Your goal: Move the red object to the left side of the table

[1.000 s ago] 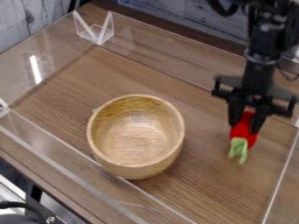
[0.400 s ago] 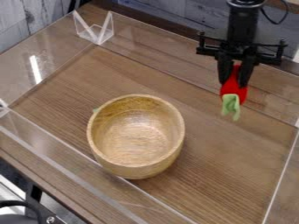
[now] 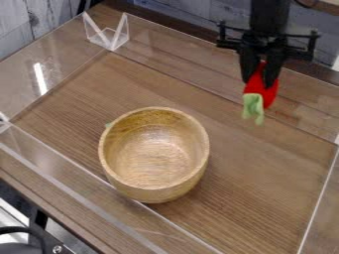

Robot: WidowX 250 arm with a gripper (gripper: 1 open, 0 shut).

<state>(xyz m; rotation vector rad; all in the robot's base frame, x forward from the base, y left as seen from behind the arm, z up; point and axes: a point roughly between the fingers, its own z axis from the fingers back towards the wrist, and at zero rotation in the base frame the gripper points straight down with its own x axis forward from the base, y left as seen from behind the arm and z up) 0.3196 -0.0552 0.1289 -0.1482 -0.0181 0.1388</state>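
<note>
The black fingers (image 3: pixel 267 71) of the robot arm grip the small bright-red soft toy with a light green stem (image 3: pixel 260 94), which hangs stem-down above the brown wood-grain counter (image 3: pixel 265 169) edged by clear acrylic walls. The toy sits at about two o'clock from the round light wooden bowl (image 3: pixel 157 153), well apart from it.
</note>
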